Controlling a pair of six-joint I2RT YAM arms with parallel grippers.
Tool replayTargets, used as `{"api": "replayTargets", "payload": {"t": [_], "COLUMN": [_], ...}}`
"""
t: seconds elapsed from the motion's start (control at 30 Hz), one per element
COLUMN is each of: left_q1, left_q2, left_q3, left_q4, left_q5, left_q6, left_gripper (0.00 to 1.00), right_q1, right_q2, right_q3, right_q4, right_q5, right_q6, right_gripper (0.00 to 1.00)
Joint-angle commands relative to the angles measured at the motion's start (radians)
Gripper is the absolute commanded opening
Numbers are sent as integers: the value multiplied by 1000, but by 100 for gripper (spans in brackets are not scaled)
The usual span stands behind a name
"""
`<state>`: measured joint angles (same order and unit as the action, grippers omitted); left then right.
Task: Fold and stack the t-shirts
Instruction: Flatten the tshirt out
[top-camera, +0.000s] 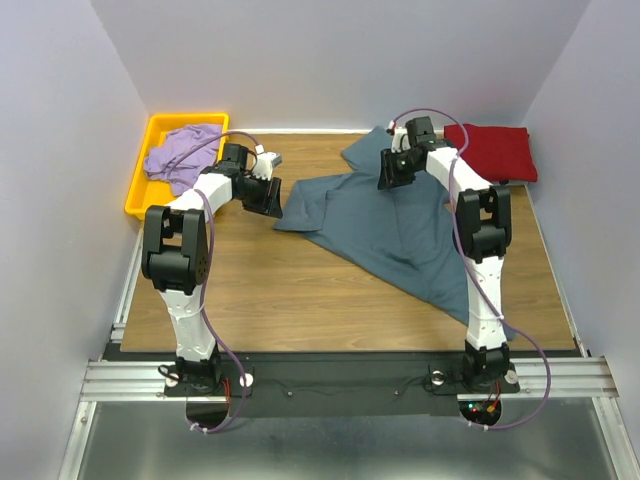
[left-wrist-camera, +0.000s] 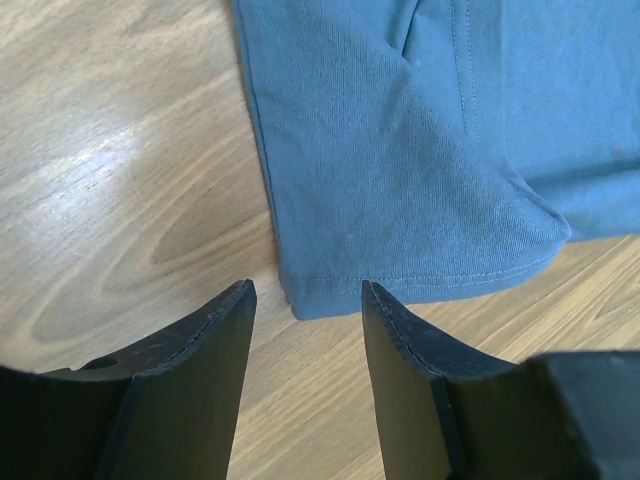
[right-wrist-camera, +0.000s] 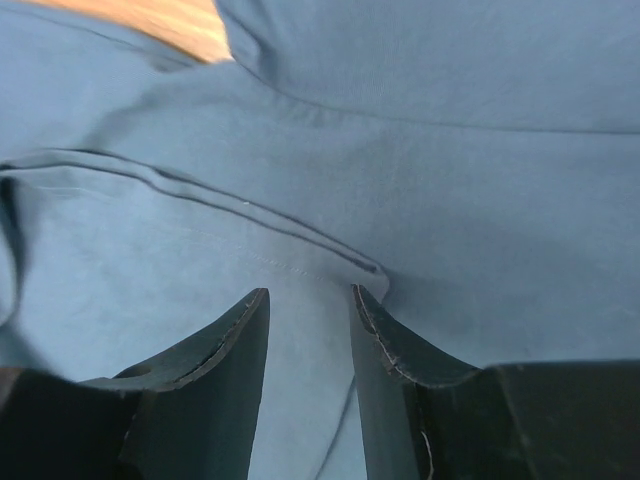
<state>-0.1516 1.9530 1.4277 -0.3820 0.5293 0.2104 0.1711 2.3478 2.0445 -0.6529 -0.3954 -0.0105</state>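
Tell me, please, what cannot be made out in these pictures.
Top view: the right arm hides part of the blue-grey t-shirt.
Top view: the lavender t-shirt is bunched in the yellow tray; its layout is unreadable.
Right wrist view: the right gripper fills the bottom; cloth near the top is blurred.

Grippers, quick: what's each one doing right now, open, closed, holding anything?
Left gripper: open, holding nothing, at the hem of the slate blue-grey cotton t-shirt.
Right gripper: open, holding nothing, above the same t-shirt.

Pale lavender walls, wooden table, aluminium rails
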Motion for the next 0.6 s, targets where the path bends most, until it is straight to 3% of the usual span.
{"api": "replayTargets", "payload": {"t": [0.0,0.57], "left_q1": [-8,-8], "left_q2": [-29,-28], "left_q3": [34,30], "left_q4": [8,12], "left_q5": [3,-2], "left_q6": [4,1], "left_gripper": [58,58], "right_q1": [2,-1], "right_q2": [16,-7], "right_q3": [6,-7], "right_q4": [9,10], "right_q5": [35,171], "right_q6": [7,6], "right_gripper": [44,42]}}
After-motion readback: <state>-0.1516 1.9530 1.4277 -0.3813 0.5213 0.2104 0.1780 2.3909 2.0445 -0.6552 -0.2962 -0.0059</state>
